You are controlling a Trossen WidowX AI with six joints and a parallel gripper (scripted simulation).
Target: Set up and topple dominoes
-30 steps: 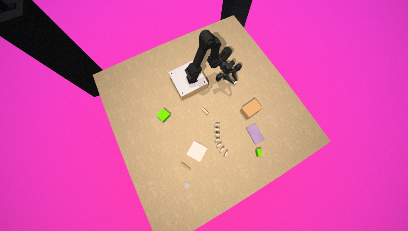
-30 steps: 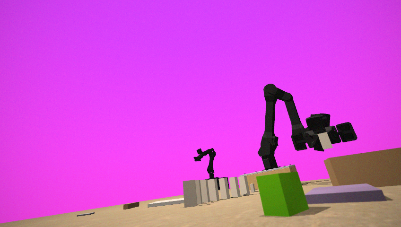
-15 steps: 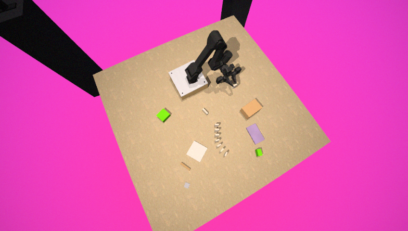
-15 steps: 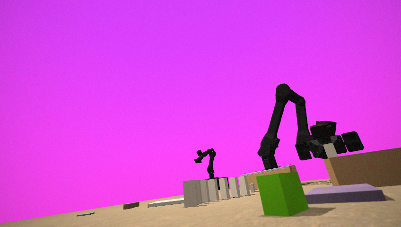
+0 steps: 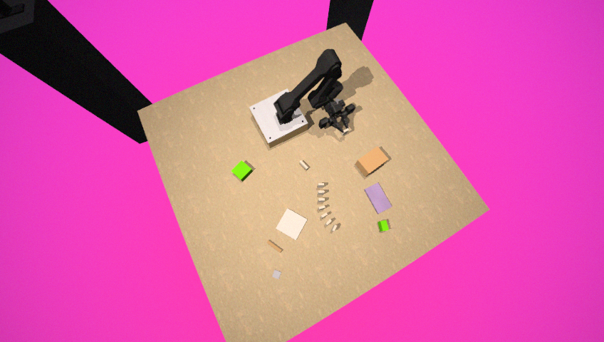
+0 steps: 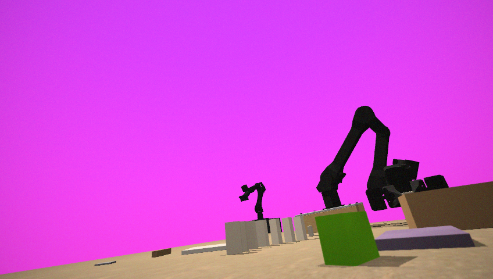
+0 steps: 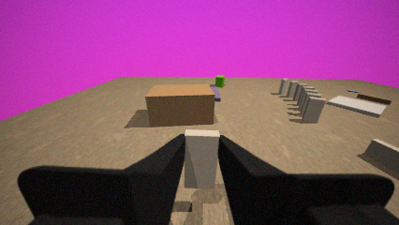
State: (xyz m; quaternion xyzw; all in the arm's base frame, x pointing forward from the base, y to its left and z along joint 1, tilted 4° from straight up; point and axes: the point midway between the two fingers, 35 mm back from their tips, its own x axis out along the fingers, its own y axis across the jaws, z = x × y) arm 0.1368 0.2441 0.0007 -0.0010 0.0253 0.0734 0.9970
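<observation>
My gripper [image 5: 342,127] [image 7: 201,140] is shut on a pale domino [image 7: 201,159] [image 5: 346,130], held upright and low over the table, right beside the robot's base plate [image 5: 266,122]. In the exterior view the gripper [image 6: 410,188] is partly hidden behind the brown box. The standing row of several dominoes [image 5: 326,206] [image 6: 263,233] [image 7: 304,98] curves across the middle of the table, well away from my gripper. A loose domino [image 5: 303,164] [image 7: 385,154] lies flat between the base and the near end of the row.
A brown box [image 5: 372,161] [image 6: 449,205] [image 7: 180,105] stands straight ahead of the gripper, with a purple slab [image 5: 377,197] [image 6: 423,236] and a small green cube [image 5: 383,225] [image 6: 346,238] [image 7: 220,81] beyond it. A white slab [image 5: 291,224] [image 7: 357,105], a brown bar [image 5: 275,246], a grey tile [image 5: 276,274] and another green cube [image 5: 241,170] lie on the row's other side.
</observation>
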